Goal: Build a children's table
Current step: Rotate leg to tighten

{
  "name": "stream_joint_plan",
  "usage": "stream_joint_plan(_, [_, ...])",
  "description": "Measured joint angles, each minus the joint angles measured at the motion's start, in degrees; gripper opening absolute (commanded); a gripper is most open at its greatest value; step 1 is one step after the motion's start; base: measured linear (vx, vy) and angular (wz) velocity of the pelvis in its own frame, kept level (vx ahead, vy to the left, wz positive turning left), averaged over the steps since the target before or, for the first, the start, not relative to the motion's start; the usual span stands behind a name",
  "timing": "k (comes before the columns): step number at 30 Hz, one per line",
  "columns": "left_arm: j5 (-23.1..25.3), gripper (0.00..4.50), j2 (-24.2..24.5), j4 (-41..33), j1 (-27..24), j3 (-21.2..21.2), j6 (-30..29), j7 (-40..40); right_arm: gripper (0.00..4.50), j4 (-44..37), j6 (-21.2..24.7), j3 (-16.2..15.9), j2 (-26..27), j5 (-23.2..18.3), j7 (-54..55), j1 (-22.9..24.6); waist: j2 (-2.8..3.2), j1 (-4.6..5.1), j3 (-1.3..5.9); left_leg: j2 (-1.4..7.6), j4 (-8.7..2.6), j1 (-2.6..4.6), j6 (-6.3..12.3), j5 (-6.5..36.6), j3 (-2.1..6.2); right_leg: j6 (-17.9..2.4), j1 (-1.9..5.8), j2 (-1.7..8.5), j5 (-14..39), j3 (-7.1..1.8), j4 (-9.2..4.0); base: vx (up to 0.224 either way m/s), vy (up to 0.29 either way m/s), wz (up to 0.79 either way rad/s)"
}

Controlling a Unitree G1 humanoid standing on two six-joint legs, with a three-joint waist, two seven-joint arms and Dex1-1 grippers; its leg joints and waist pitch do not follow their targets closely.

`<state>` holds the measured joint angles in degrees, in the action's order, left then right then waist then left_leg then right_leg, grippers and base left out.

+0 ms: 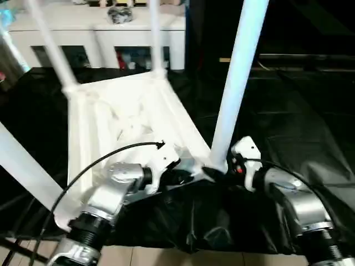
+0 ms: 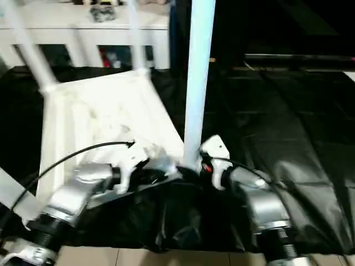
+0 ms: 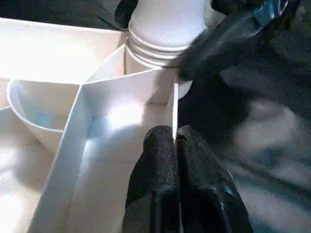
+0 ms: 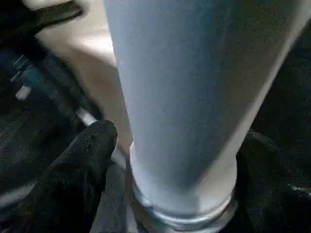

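Your right gripper [image 4: 160, 160] stands wide around the base of the upright near-corner leg [image 1: 236, 77] of the upturned children's table [image 1: 127, 119], while your left gripper [image 3: 175, 141] pinches the rim wall beside that socket.

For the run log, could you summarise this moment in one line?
left gripper: shut on tabletop rim | right gripper: around leg base

A black sheet [image 1: 288, 127] carries the upturned children's table [image 1: 133, 119], apparently tilted.
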<state>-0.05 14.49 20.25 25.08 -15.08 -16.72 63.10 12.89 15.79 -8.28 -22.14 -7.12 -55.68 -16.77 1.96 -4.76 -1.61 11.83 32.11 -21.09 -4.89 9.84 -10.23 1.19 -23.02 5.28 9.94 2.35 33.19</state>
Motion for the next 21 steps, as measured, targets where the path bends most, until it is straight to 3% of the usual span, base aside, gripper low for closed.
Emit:
stream_joint_plan(12, [-1.5, 0.00, 3.7, 5.0, 2.9, -1.6, 4.6, 9.9, 2.84, 0.9, -1.6, -2.5, -2.8, -1.0, -9.7, -1.2, -0.71, -1.29, -0.22, 0.03, 0.27, -0.03, 0.02, 0.0, -0.03, 0.0, 0.02, 0.03, 0.0, -0.01, 0.20, 0.000, 0.000, 0.00])
stream_joint_plan(21, [-1.5, 0.00, 3.9, 6.5, 3.6, -1.7, 5.8, 11.3, 2.66, 1.1, -2.4, -2.8, -3.0, -1.1, -10.8, -1.0, -0.78, -1.77, -0.26, 0.04, 0.34, 0.02, 0.01, 0.0, -0.03, 0.0, 0.02, 0.03, 0.0, -0.01, 0.40, 0.000, 0.000, 0.00])
